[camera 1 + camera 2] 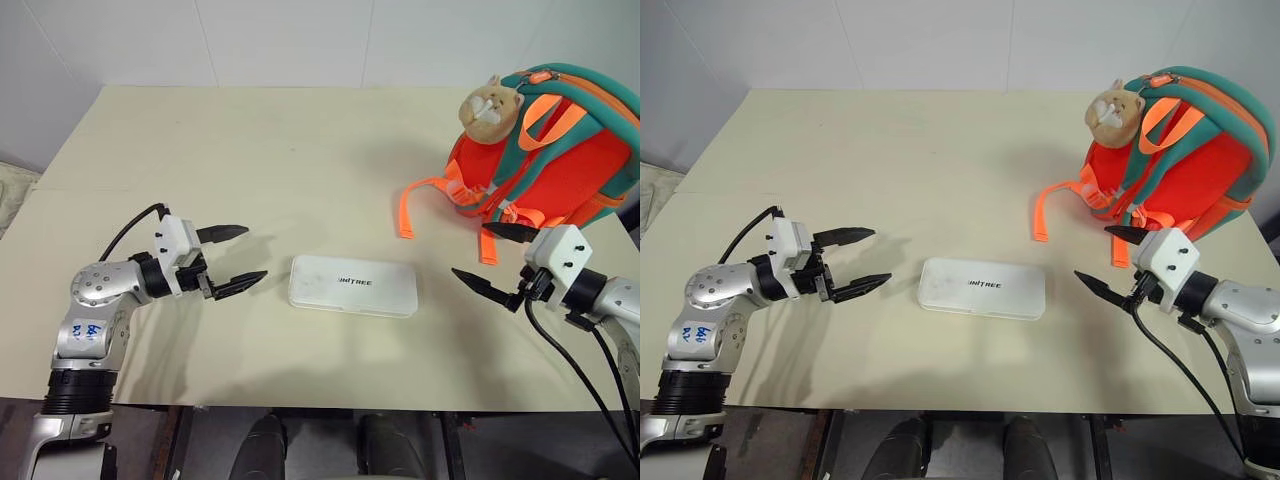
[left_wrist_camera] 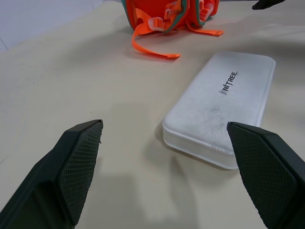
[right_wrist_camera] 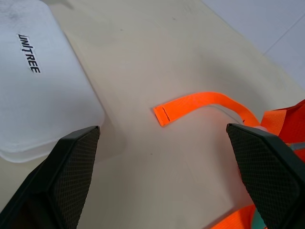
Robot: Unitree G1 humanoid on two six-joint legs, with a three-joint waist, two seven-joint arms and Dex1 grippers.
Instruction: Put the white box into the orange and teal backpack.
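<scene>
- Head views: The white box [image 1: 352,285] lies flat on the table [image 1: 250,150], near the front edge, with dark letters on its lid. It sits between the two grippers and touches neither.
- The left gripper [image 1: 232,258] hangs just beside the box's left end. Its two black fingers are spread apart and hold nothing.
- The right gripper [image 1: 490,258] hangs near the box's right end. Its fingers are spread apart too, and hold nothing.
- The backpack [image 1: 560,160] stands at the back right of the table, well apart from the box. A tan hamster [image 1: 490,108] sits on its top. An orange strap [image 1: 418,205] trails from it onto the table.
- Left wrist view: The two fingers [image 2: 78,164] stand wide apart. The box [image 2: 224,105] lies ahead, closer to one finger. The backpack [image 2: 171,14] is farther back.
- Right wrist view: The fingers [image 3: 71,162] stand wide apart. One end of the box [image 3: 38,86] lies by one finger. The strap [image 3: 200,105] lies flat between them, farther off.
</scene>
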